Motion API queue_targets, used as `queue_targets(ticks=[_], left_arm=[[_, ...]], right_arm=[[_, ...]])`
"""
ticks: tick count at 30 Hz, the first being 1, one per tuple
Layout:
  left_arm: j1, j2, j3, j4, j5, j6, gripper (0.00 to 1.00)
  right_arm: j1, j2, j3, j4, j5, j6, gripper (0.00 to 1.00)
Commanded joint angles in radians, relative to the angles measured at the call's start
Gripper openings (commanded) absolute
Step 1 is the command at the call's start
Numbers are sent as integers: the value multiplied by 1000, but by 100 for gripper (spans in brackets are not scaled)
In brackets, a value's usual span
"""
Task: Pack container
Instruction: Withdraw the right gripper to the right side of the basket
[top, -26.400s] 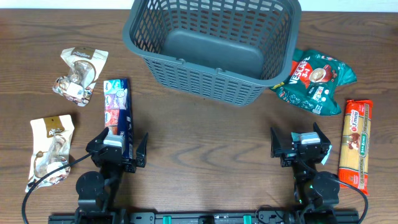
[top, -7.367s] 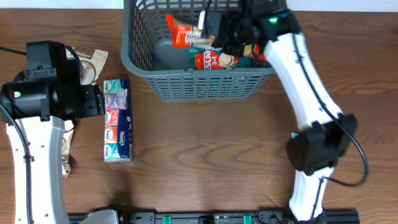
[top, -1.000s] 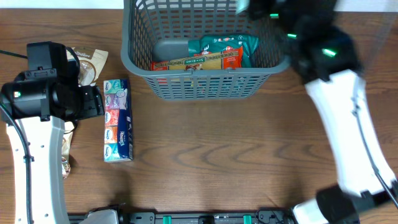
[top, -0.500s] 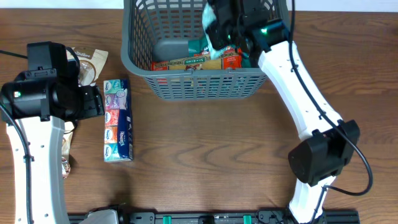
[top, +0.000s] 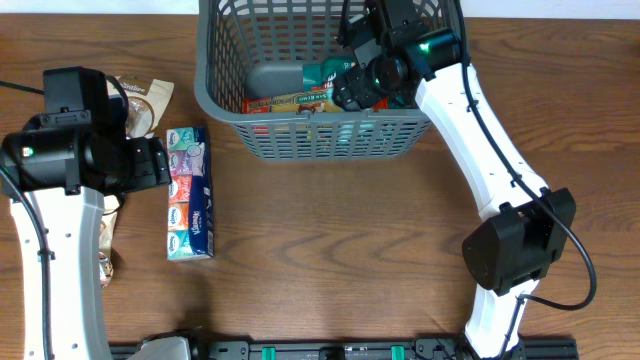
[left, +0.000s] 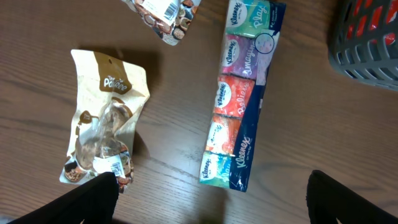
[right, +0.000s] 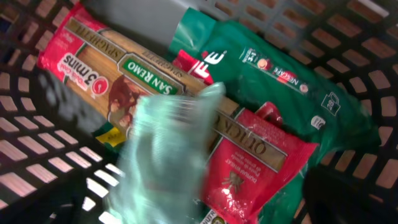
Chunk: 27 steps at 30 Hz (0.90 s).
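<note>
The container (top: 330, 140) is set at the far centre, a spaghetti packet (right: 118, 71) and a green coffee bag (right: 280, 81) laid inside. The right gripper (top: 358, 75) is held over it, jaws spread wide, a blurred pale packet (right: 168, 149) beneath. The left gripper (left: 211, 186) is spread wide above a tissue pack (left: 239, 93) at the left

One basket (top: 320, 135), one spaghetti pack (right: 99, 62), one green coffee bag (right: 280, 87), one tissue pack (left: 239, 106), two snack pouches (left: 102, 134) (left: 161, 15)

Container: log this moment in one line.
container: spaghetti pack, coffee bag inside | right gripper: open above them | left gripper: open by tissue pack
</note>
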Motion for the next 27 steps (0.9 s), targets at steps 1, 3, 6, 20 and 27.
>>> queue_targets(ticks=[1, 3, 6, 20, 27], left_arm=[[4, 0, 3, -2, -16, -6, 88], [4, 0, 3, -1, -16, -6, 88], [4, 0, 3, 1, -16, -6, 88], [-78, 0, 3, -33, 26, 58, 88], [-101, 1, 3, -63, 26, 74, 89]], right_arm=[[-5, 3, 26, 10, -4, -27, 99], [-7, 3, 27, 23, -4, -30, 99], [-8, -8, 77, 0, 21, -24, 99], [-227, -171, 657, -530, 254, 380, 99], [-454, -158, 528, -652, 126, 393, 99]])
